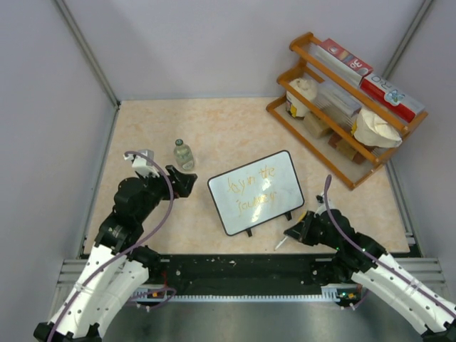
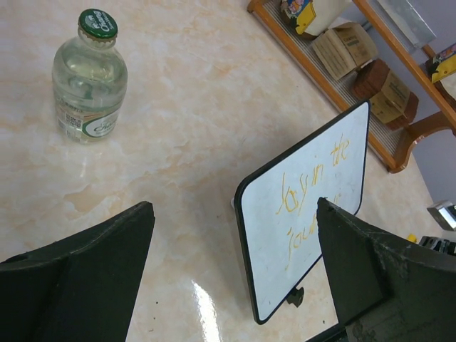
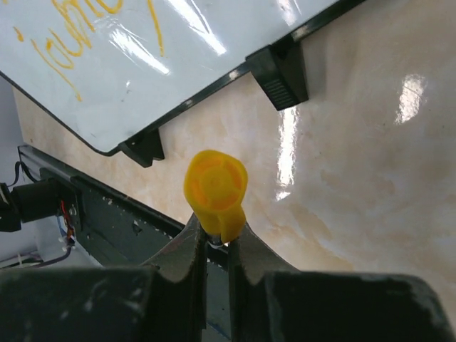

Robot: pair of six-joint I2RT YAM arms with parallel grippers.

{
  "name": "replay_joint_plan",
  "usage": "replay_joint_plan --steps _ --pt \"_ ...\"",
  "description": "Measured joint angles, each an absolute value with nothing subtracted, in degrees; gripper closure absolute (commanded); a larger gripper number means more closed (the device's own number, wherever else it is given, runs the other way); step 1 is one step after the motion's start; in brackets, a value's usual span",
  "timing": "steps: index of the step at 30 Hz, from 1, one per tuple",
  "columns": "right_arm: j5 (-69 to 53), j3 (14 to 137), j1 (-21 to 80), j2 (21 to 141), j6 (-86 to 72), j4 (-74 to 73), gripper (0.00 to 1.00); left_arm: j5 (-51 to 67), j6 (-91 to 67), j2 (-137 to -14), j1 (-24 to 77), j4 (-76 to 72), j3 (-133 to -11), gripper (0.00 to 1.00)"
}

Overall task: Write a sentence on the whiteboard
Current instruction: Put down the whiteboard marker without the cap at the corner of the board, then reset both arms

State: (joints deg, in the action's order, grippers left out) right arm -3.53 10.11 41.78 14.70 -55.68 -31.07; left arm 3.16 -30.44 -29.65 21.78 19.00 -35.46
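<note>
The small, glossy white whiteboard with a thin black frame [image 1: 256,194] stands propped on its 2 black feet in the middle of the table. It carries 2 lines of the thin orange handwritten sentence [image 1: 251,191]. The right gripper [image 3: 217,239] is clenched on a marker with a yellow end [image 3: 216,189], just off the board's near right corner. The left gripper [image 1: 184,182] is released, beside a clear glass bottle [image 1: 184,154]. If more letters are due, press lightly so the propped board does not slide.

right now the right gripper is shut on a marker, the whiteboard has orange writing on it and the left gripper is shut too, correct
Not quite: the left gripper is open, jaws spread wide with nothing gripped, as the left wrist view shows. The rest holds: the right gripper is shut on the yellow-ended marker and the whiteboard carries orange writing.
</note>
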Motion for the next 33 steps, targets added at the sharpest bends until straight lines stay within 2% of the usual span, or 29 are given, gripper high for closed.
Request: replay_joint_plan --steps 13,14,15,18,20,23,33 --pt "-6.59 6.15 35.35 13.06 -58.37 -31.16 1.0 3.57 -30.5 -34.17 21.78 19.27 -37.5 0.02" --pt "-7.2 5.89 34.59 12.99 -58.37 -30.94 0.94 3.64 -30.5 -34.28 21.78 19.25 -37.5 0.02" --pt "-7.68 5.69 33.95 12.97 -58.37 -30.81 0.7 3.81 -30.5 -34.3 21.78 19.18 -37.5 0.02" --pt "-8.27 5.43 32.62 12.97 -58.26 -30.87 0.39 4.43 -30.5 -34.26 21.78 18.65 -37.5 0.02" --pt "-8.12 5.19 32.12 13.43 -58.41 -31.27 0.32 4.95 -30.48 -34.24 21.78 18.09 -37.47 0.02" --pt "-8.01 5.96 31.97 14.09 -57.93 -29.82 0.13 5.37 -30.48 -33.93 21.78 17.45 -37.04 0.02" --pt "-5.5 9.58 31.97 17.39 -54.87 -31.48 0.07 6.2 -30.5 -33.39 21.78 15.88 -35.16 0.02"
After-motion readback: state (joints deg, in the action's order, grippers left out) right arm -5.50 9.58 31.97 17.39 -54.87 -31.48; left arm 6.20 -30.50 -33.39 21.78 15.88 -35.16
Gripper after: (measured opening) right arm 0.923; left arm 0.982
